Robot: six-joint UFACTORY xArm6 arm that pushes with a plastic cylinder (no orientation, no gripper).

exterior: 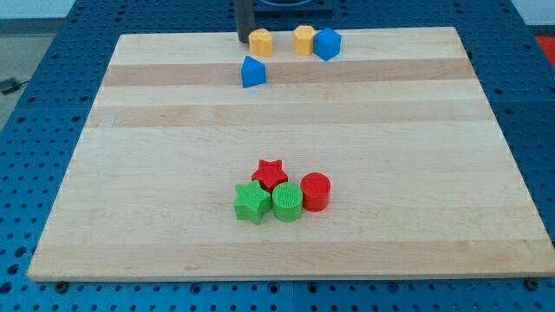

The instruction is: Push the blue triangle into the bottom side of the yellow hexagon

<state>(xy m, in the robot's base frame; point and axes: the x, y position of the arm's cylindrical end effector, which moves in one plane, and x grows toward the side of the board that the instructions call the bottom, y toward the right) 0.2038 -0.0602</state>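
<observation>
The blue triangle (252, 72) lies near the view's top, left of centre. A yellow heart (261, 42) sits just above it and slightly to the right, a small gap apart. My tip (245, 41) rests on the board right beside the yellow heart's left side, above the blue triangle. Whether the tip touches the heart cannot be told. The yellow hexagon (303, 40) and a blue cube-like block (327, 43) stand touching each other to the right of the heart.
A cluster sits at lower centre: a red star (270, 173), a red cylinder (315, 191), a green star (252, 203) and a green cylinder (287, 202). The wooden board (130, 173) ends just above my tip.
</observation>
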